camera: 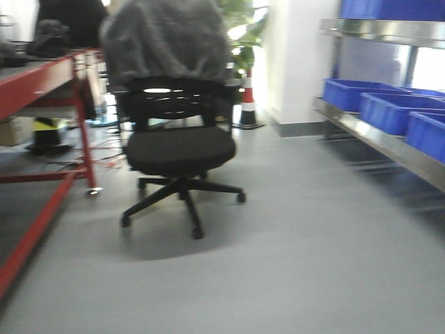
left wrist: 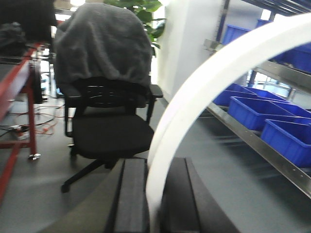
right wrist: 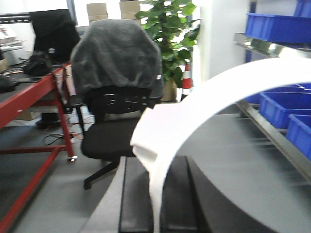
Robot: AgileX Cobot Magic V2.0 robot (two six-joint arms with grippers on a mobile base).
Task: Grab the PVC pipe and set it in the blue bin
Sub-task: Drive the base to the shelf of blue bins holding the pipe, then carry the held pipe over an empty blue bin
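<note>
Grey workshop floor (camera: pixel 313 264) fills most of our view, a steel shelf (camera: pixel 389 146) running down the right side and a black office chair (camera: pixel 179 149) standing mid-floor. Blue bins (camera: pixel 389 111) sit in a row along the shelf's front edge. The PVC pipe (left wrist: pixel 204 82), white and bent in a wide arc, is off the floor, carried by both arms: our left end effector (left wrist: pixel 154 170) is closed on it, and so is our right end effector (right wrist: pixel 156 167). We judge the arc could snag the chair or the shelf's edge on approach, and that would twist it out of either grip
</note>
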